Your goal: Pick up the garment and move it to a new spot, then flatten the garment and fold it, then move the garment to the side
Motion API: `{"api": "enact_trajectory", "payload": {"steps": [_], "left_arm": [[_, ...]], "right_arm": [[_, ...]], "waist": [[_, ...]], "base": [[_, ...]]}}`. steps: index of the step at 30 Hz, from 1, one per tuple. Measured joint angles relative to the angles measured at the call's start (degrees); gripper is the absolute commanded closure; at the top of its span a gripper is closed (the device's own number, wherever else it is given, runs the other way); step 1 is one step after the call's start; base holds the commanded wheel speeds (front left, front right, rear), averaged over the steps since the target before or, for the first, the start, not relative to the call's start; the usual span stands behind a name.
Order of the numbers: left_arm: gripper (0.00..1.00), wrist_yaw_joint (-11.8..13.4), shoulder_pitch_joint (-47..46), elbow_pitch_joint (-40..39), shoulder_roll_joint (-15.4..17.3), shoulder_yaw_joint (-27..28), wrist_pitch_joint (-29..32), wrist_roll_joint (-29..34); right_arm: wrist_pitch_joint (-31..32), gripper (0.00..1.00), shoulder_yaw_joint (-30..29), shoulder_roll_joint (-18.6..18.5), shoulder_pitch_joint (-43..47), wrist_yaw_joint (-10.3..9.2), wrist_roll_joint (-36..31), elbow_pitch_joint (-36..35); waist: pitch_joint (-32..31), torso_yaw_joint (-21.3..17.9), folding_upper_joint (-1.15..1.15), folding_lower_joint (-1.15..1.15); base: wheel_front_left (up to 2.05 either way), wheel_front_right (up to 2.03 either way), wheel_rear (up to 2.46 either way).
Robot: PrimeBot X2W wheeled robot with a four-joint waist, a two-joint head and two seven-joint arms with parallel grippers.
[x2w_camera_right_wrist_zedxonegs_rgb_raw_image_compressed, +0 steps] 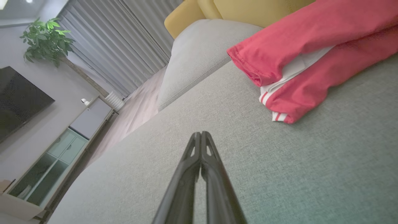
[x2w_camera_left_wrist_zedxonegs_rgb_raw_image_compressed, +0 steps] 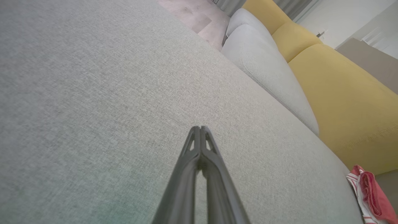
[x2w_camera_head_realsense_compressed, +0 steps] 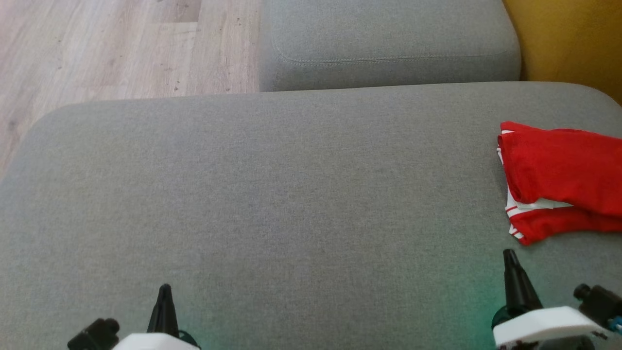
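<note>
The garment [x2w_camera_head_realsense_compressed: 559, 165], red with white striped trim, is seen at the right edge of the grey seat [x2w_camera_head_realsense_compressed: 272, 194]. It is laid in flat, stacked layers, with a white layer showing between the red ones, and part of it is cut off by the border of the head view. The left pincer [x2w_camera_head_realsense_compressed: 164, 290] is held fully closed and empty over the near edge of the seat, toward the left corner. The right pincer [x2w_camera_head_realsense_compressed: 509, 254] is likewise closed on nothing, toward the near right corner, close to the garment but apart from it.

From the tidy, layered lie of the cloth at the side, the folding and the move aside are judged to be done. The closing step is therefore taken to be in hand. If that is so, little is called for beyond both arms being kept clear of the cloth. Should the fold be judged too loose, the right pincer would have to be opened and brought to the nearest hem.
</note>
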Motion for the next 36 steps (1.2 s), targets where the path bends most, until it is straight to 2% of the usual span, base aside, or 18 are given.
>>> {"api": "enact_trajectory", "payload": {"steps": [36], "left_arm": [[1.00, -6.0, -3.3, 1.0, -3.5, 9.4, 5.8, -16.5]], "right_arm": [[3.4, 1.00, -2.4, -0.3, -4.3, 0.00, 25.0, 1.7]], "waist": [[0.7, -0.8, 0.00, 0.00]], "base": [[0.00, 0.00, 0.00]]}}
